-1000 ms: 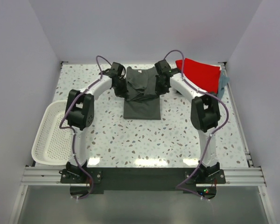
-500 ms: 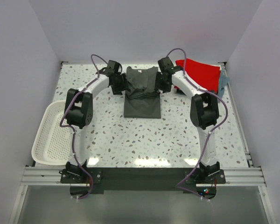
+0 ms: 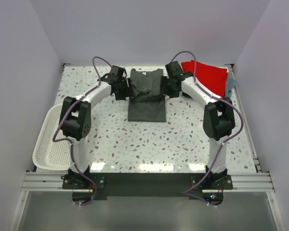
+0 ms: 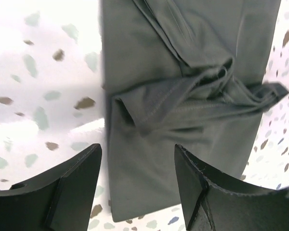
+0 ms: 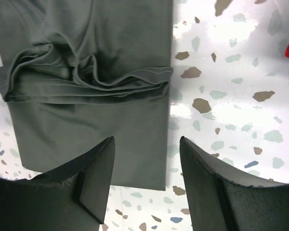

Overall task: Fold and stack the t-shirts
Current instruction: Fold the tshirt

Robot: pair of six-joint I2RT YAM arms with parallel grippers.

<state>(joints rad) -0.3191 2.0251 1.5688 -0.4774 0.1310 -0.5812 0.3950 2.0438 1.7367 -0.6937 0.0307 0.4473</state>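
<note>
Since half a second ago both elbows (image 3: 74, 120) have swung outward, while the left gripper (image 4: 137, 154) and right gripper (image 5: 147, 144) stay at the 9 and 3 o'clock edges of the dark grey t-shirt (image 3: 146, 103), fingers spread wide, holding nothing. The shirt lies folded narrow at the table's 12 o'clock, a bunched ridge across its middle. A red t-shirt (image 3: 207, 76) lies at 2 o'clock, a blue-grey one (image 3: 231, 84) showing at its right edge. Speckled white table (image 3: 149, 139), white basket (image 3: 48, 144) at 8 o'clock, plain pale walls (image 3: 149, 29).
</note>
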